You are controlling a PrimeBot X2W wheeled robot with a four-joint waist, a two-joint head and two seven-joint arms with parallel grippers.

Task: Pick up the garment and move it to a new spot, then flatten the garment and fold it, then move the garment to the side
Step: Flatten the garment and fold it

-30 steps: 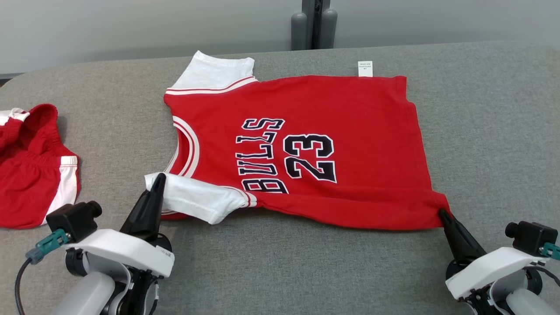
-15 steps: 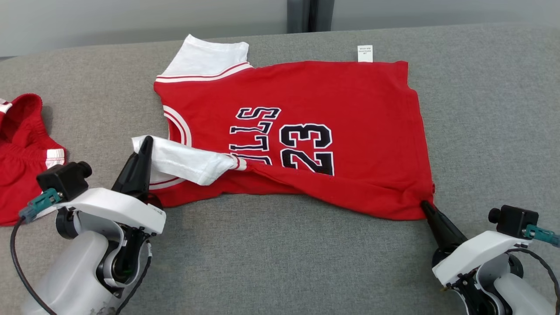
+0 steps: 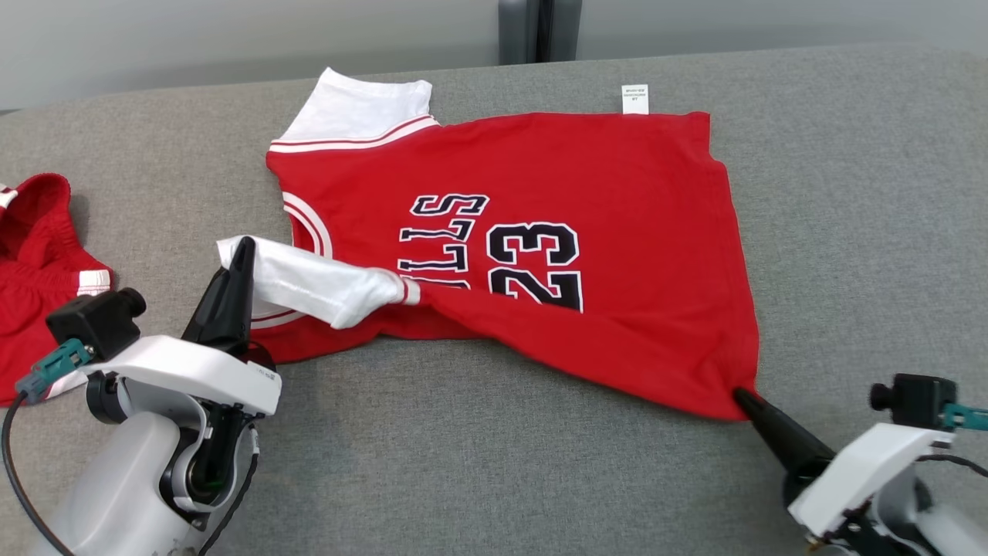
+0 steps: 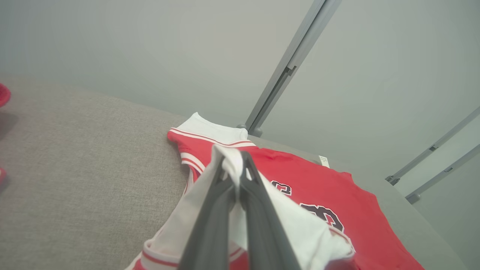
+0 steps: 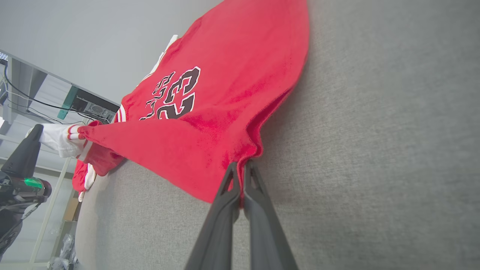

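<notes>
Since half a second ago the right gripper (image 3: 739, 394) has dragged its hem corner toward the lower right of the head view, so the near edge of the red basketball jersey (image 3: 602, 170), white-sleeved and lettered "BULLS 23", now slants down from centre left. The left gripper (image 3: 245, 242) has shifted slightly left with its sleeve.

The jersey spreads across the middle of the grey fabric-covered counter (image 3: 494, 471). Bare counter runs along the bottom of the frame between the two arms and up the right side. The jersey's far edge lies near the counter's back edge, where a small white label (image 3: 634, 99) pokes out. Red shorts with white trim (image 3: 35, 255) sit at the left edge, apart from the jersey.

The left gripper (image 4: 234, 162) is pinched tight on the end of the white sleeve (image 3: 312, 282), which is lifted clear of the counter. The right gripper (image 5: 242, 165) is closed on the red hem corner, low near the counter.
</notes>
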